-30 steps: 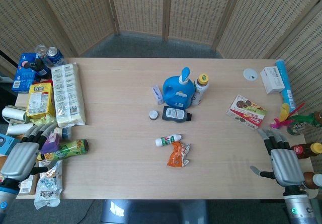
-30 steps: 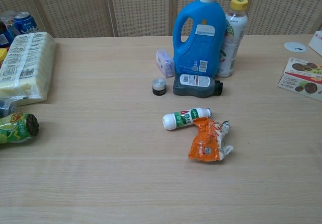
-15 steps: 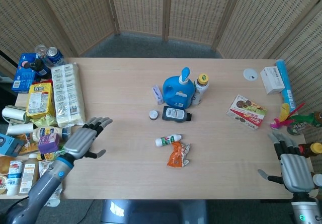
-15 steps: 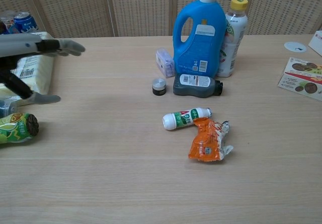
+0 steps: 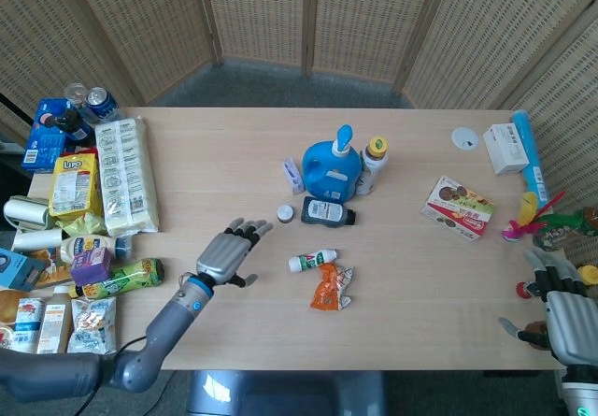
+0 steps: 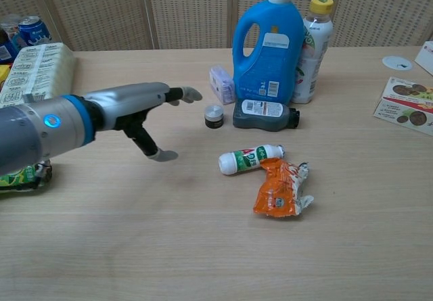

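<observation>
Wooden table (image 5: 206, 154) bears a "Lipo" pack (image 5: 75, 184); left hand (image 5: 227, 253) spread, holding nothing.

The left hand (image 5: 226, 253) hovers over the table (image 5: 206, 173) with fingers spread and nothing in it, near a small jar (image 5: 285, 213) and a white tube (image 5: 312, 261). An orange packet (image 5: 331, 287) touches the tube. The right hand (image 5: 568, 315) sits at the table's right edge, fingers apart, beside sauce bottles (image 5: 589, 274).
</observation>
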Available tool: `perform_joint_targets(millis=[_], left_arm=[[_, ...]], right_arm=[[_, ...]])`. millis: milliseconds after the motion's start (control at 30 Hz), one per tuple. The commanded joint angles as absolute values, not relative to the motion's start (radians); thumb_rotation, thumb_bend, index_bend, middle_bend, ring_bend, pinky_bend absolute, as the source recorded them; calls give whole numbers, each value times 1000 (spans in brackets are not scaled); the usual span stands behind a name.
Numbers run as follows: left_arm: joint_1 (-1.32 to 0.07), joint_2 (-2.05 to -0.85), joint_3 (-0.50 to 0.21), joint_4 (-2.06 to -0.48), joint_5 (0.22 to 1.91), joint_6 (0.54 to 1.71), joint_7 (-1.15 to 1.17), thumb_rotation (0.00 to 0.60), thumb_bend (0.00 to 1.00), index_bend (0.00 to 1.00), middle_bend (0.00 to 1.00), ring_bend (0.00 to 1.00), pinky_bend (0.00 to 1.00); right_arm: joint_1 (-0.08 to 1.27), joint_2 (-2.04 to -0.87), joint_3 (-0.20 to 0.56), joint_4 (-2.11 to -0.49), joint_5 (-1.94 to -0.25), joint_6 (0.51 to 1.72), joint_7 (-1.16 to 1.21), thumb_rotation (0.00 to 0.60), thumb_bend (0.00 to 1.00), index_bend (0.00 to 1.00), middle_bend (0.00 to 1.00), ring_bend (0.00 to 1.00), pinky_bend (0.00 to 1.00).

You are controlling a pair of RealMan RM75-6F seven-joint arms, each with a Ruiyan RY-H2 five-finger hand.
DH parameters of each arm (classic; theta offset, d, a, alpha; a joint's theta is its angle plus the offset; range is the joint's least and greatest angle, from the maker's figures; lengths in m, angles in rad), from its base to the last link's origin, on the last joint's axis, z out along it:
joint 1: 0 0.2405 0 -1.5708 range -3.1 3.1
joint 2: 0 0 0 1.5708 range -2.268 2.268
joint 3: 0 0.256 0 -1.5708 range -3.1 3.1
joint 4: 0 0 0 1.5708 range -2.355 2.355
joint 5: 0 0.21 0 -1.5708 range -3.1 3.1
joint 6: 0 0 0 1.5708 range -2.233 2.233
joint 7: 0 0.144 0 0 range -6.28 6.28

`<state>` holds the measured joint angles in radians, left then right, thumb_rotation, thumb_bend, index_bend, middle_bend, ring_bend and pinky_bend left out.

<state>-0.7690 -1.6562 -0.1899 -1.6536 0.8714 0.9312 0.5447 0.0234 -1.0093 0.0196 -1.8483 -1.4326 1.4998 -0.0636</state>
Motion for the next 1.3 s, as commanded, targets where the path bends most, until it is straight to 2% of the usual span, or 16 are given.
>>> perform_joint_targets(millis=[33,367,767,1000,1167,1300], left_arm=[[-822,-1737,-198,-1584,833,940,587,600,328,36,94,147,0],[-919,-1940,-219,-1371,809,955,648,600,331,72,124,188,0],[-985,-2097,-258,-1167,794,905,633,600,326,70,124,205,0],[-1007,-2172,-283,-1064,795,888,613,600,327,107,175,302,0],[-1011,-2215,-306,-997,808,892,586,600,326,218,258,417,0],[-1017,-2234,-324,-960,812,884,575,600,324,275,306,462,0]], right_arm=[[17,-1004,21,-1843,-1431,1505,-53,589,103,0,0,0,0],[-16,-990,20,-1822,-1434,1531,0,585,103,0,0,0,0],[-56,-973,18,-1800,-1420,1556,59,589,103,0,0,0,0],[-81,-968,21,-1783,-1408,1573,88,587,103,0,0,0,0],[-92,-969,22,-1775,-1407,1578,104,588,103,0,0,0,0],[-96,-969,25,-1772,-1405,1577,113,588,103,0,0,0,0]])
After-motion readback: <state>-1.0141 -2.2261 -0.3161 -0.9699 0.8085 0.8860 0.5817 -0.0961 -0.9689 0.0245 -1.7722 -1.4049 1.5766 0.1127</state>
